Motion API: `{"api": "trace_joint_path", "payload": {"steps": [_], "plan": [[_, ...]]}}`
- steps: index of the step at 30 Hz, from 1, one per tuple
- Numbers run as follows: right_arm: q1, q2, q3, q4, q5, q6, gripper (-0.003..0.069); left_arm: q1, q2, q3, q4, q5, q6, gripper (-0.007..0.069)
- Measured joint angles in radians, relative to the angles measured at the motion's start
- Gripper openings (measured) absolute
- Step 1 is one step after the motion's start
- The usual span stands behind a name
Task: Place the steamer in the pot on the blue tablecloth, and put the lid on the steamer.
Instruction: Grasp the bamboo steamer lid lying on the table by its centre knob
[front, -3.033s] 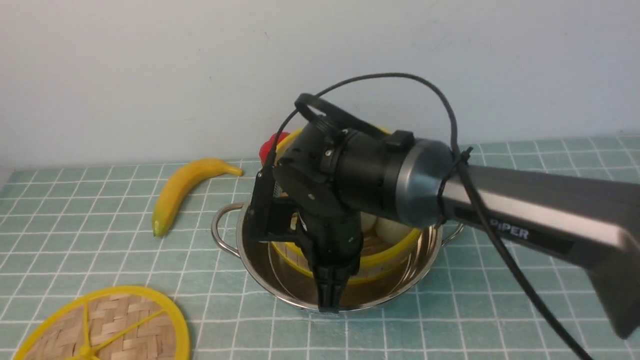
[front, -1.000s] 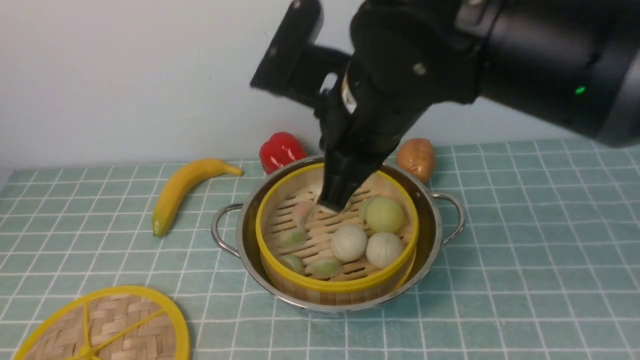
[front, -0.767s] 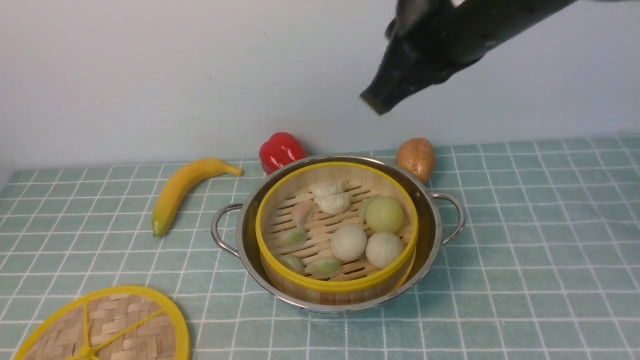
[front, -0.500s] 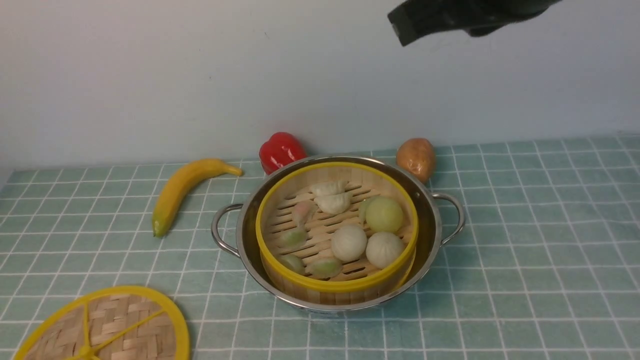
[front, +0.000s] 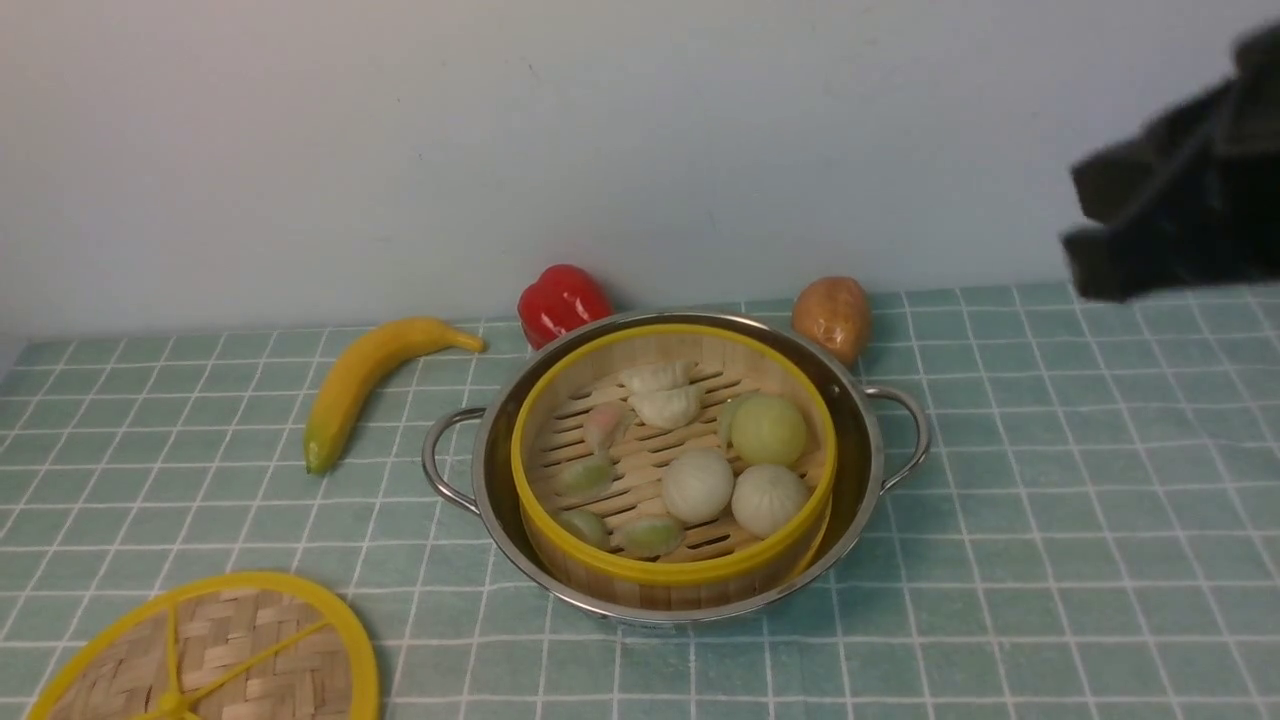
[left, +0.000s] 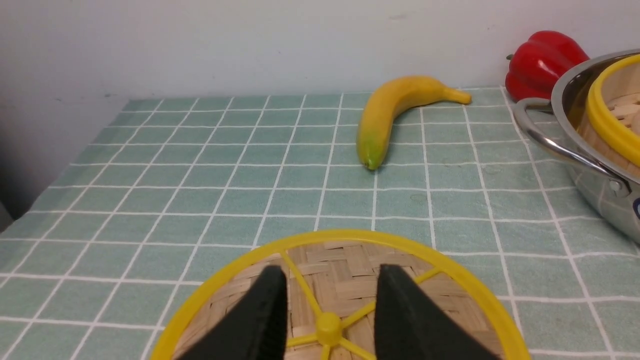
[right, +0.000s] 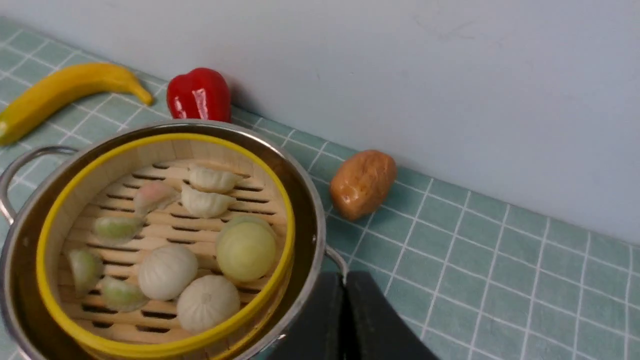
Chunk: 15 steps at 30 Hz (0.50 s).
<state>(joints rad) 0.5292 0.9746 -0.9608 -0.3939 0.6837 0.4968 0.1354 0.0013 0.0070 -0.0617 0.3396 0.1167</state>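
Shows the left gripper (left: 330, 272) with jaws parted and nothing clamped, poised over the lid (left: 350, 257), one black finger (left: 265, 310) to each side of the small centre knob (left: 327, 324); cannot tell whether touching the weave. Finds that lid flat on the blue tablecloth (front: 1050, 520), near and to the left, well apart from the pot (front: 855, 440).

Shows the right gripper (right: 345, 277) pressed shut on nothing, raised high above the cloth, up and to the right of the pot. From the front, gives only a dark blur of the right arm (front: 1170, 230) at the right edge.

Puts the steamer (front: 690, 575) upright inside the pot, ringed by the steel wall, uncovered, with pale buns (front: 697, 484) and dumplings on the slatted floor. Places the pot mid-cloth, a looped handle at each side.

Farther back, toward the wall: a banana (front: 360, 385) to the left, a red pepper (front: 562, 300) just behind the pot's rim, a brown potato (front: 832, 315) behind and to the right.
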Motion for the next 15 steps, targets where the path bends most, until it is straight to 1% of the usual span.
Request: {"api": "trace_joint_path", "payload": {"steps": [1, 2, 3, 4, 5, 6, 7, 10, 11, 13, 15], "plan": [[-0.009, -0.027, 0.018, -0.001, -0.03, 0.008, 0.0025, 0.0, 0.0, 0.0, 0.0, 0.0, 0.0, 0.0243], [-0.084, -0.122, 0.141, -0.009, -0.124, 0.032, 0.0029, 0.0, 0.0, 0.0, 0.0, 0.0, 0.0, 0.0243], [-0.12, -0.177, 0.22, -0.016, -0.169, 0.044, 0.0034, 0.0, 0.0, 0.0, 0.0, 0.0, 0.0, 0.0243], [-0.129, -0.191, 0.22, -0.018, -0.18, 0.048, 0.0034, 0.0, 0.0, 0.0, 0.0, 0.0, 0.0, 0.0243], [-0.165, -0.247, 0.293, -0.025, -0.218, 0.056, 0.0036, 0.0, 0.0, 0.0, 0.0, 0.0, 0.0, 0.0243], [-0.241, -0.372, 0.409, -0.036, -0.285, 0.069, 0.0041, 0.0, 0.0, 0.0, 0.0, 0.0, 0.0, 0.0243], [-0.257, -0.4, 0.421, -0.04, -0.296, 0.071, 0.0042, 0.0, 0.0, 0.0, 0.0, 0.0, 0.0, 0.0243], [-0.352, -0.579, 0.558, -0.05, -0.337, 0.08, 0.0051, 0.0, 0.0, 0.0, 0.0, 0.0, 0.0, 0.0243], [-0.403, -0.691, 0.629, -0.05, -0.349, 0.089, 0.0059, 0.0, 0.0, 0.0, 0.0, 0.0, 0.0, 0.0243], [-0.444, -0.797, 0.7, -0.05, -0.359, 0.098, 0.0069, 0.0, 0.0, 0.0, 0.0, 0.0, 0.0, 0.0243], [-0.463, -0.856, 0.743, -0.051, -0.364, 0.101, 0.0077, 0.0, 0.0, 0.0, 0.0, 0.0, 0.0, 0.0243]]}}
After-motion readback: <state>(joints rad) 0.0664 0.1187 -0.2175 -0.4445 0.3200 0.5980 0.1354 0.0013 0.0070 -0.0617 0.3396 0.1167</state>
